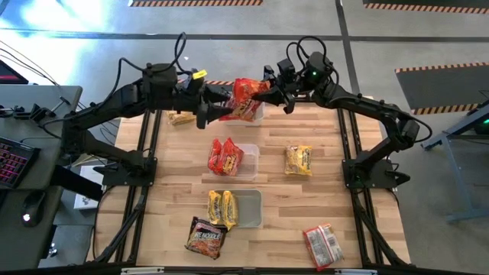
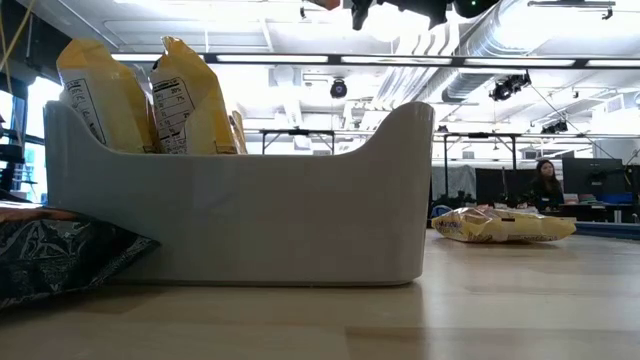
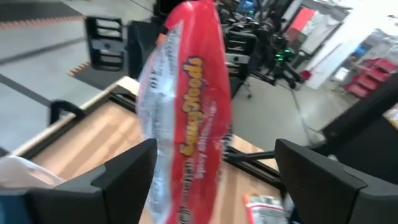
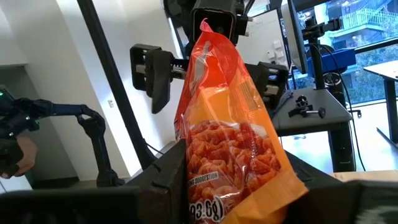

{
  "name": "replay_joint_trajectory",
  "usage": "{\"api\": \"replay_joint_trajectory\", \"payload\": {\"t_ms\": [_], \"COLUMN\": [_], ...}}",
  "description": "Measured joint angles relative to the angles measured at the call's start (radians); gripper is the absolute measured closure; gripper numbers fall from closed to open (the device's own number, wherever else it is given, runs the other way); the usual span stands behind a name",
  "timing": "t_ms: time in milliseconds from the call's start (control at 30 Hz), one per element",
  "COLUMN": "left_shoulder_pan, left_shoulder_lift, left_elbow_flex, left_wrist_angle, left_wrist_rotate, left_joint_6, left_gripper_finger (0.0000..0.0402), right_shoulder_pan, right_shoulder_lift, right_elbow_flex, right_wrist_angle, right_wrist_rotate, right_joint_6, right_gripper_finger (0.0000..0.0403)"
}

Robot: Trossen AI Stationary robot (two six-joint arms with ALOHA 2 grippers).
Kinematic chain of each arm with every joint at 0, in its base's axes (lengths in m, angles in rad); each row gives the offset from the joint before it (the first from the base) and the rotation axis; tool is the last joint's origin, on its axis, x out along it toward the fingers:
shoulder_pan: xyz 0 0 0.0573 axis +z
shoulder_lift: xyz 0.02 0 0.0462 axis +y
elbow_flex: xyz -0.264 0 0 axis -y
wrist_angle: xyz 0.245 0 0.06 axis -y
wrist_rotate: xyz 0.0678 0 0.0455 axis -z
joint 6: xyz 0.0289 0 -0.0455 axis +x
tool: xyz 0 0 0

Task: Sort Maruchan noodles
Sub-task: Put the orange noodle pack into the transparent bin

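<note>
1. My right hand (image 1: 269, 93) is clamped on one end of a red noodle packet (image 1: 246, 99), holding it in the air over the far tub (image 1: 258, 116) at the far edge of the tabletop (image 1: 306, 206).
2. My left hand (image 1: 216, 108) stands with its fingers (image 3: 124, 180) spread wide, one on each side of the packet's free end and not yet touching it.
3. This looks like a handover. To do it well, I should keep the right hand steady and bring the left fingers together on the flat faces of the packet, well clear of the right fingertips.
4. I should let go with the right only once the left is firm; the crinkly wrapper will likely slip or fold.
5. The middle tub (image 1: 246, 164) already holds red packets (image 1: 224, 156), so I judge that the one to aim for.
</note>
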Motion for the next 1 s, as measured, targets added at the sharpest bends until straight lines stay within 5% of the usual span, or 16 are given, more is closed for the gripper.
{"api": "replay_joint_trajectory", "payload": {"t_ms": [567, 1000], "left_shoulder_pan": [0.013, 0.018], "left_shoulder_lift": [0.001, 0.107], "left_elbow_flex": [0.0, 0.0], "left_wrist_angle": [-0.047, 0.04], "left_wrist_rotate": [-0.153, 0.028], "left_joint_6": [0.123, 0.047], "left_gripper_finger": [0.0076, 0.0076], "right_shoulder_pan": [0.0, -0.001], "right_shoulder_lift": [0.0, -0.003], "right_elbow_flex": [0.0, 0.0], "right_wrist_angle": [-0.007, -0.019], "right_wrist_rotate": [0.0, -0.037], "right_joint_6": [0.0, 0.001], "right_gripper_finger": [0.0274, 0.0274]}}
